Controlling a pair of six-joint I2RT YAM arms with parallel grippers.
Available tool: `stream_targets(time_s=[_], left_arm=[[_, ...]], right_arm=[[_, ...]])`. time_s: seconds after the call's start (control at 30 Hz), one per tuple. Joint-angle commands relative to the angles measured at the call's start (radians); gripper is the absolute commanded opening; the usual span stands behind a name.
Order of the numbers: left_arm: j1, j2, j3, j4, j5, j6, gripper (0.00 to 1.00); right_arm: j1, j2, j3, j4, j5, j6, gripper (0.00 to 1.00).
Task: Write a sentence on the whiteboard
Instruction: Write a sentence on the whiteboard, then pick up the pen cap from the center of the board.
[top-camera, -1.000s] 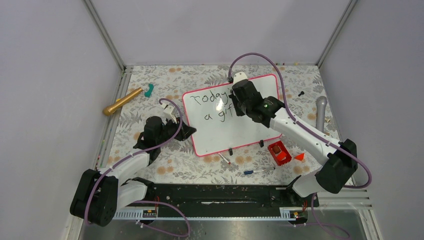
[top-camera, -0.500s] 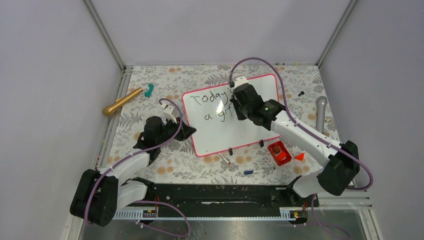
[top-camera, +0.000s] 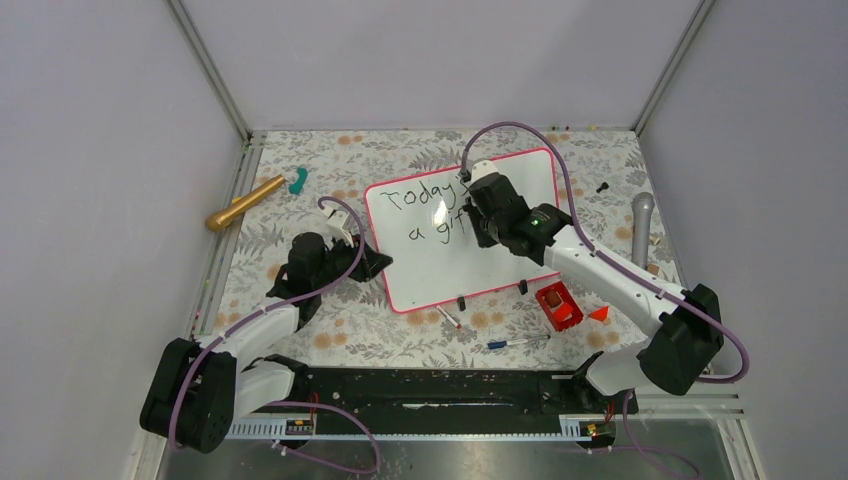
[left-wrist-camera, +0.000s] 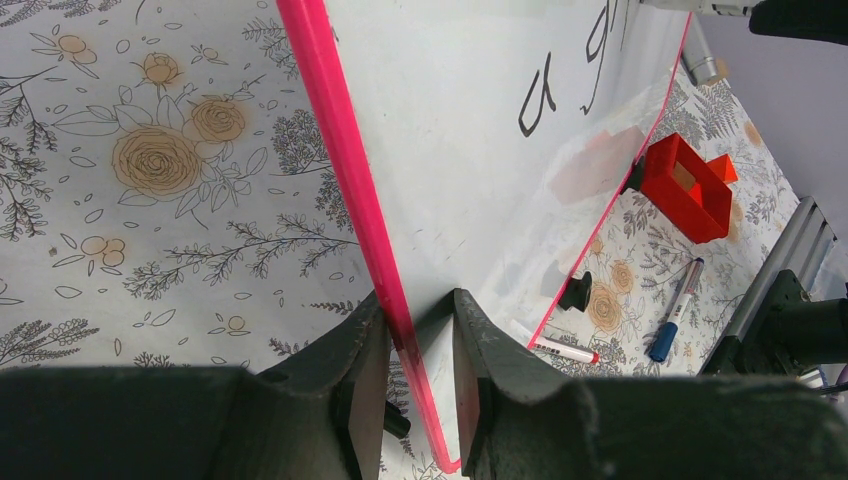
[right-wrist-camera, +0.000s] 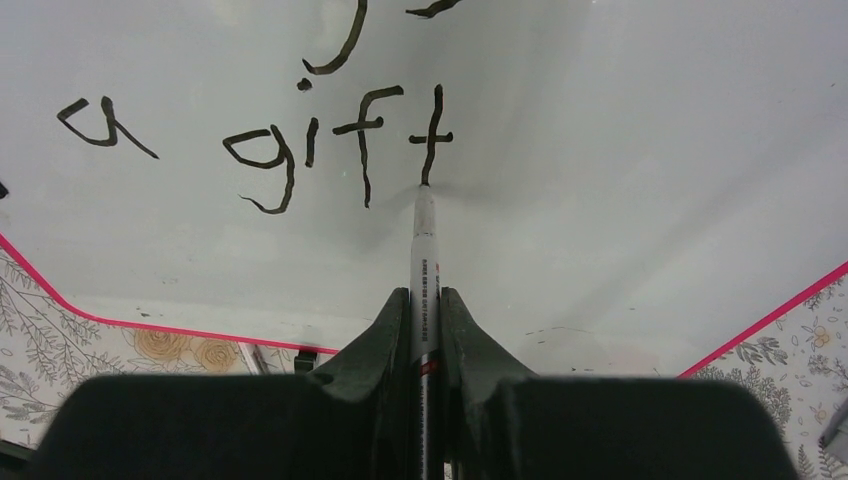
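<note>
Evidently the last letter: marker tip at the foot of the "t" in "gift".
The right tool (right-wrist-camera: 425, 300) is clamped on a marker (right-wrist-camera: 424, 250) whose long axis runs straight out from the jaws, its tip touching the whiteboard (top-camera: 440, 275) at the base of the "t". The sentence (right-wrist-camera: 300, 140), "Today's a gift", looks complete, so the next move probably calls for a clean lift straight off the glossy face without dragging ink. The left tool (left-wrist-camera: 414, 325) is closed on the board's pink-red left edge, pinning it. The board lies mid-surface (top-camera: 300, 160), its long axis running left to right with the right end angled slightly away from the arms. The clips are on its near edge, and the writing reads upright from the arms' side.
</note>
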Motion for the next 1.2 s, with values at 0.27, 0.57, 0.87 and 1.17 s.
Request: stream_targets(time_s=[0.27, 0.57, 0.87, 1.17], left_arm=[[0.0, -0.011, 0.008, 0.023, -0.055, 0.058, 0.13], [0.001, -0.012, 0.01, 0.023, -0.055, 0.058, 0.13], [0.001, -0.025, 0.006, 0.017, -0.071, 0.064, 0.23], [0.001, -0.123, -0.039, 0.016, -0.127, 0.075, 0.48]], right_arm=[[-0.011, -0.02, 0.015, -0.042, 0.088, -0.001, 0.0], [-0.012, -0.03, 0.05, -0.041, 0.101, -0.003, 0.0], [-0.013, -0.189, -0.046, 0.032, 0.041, 0.015, 0.0], [-0.012, -0.38, -0.227, 0.172, 0.019, 0.048, 0.0]])
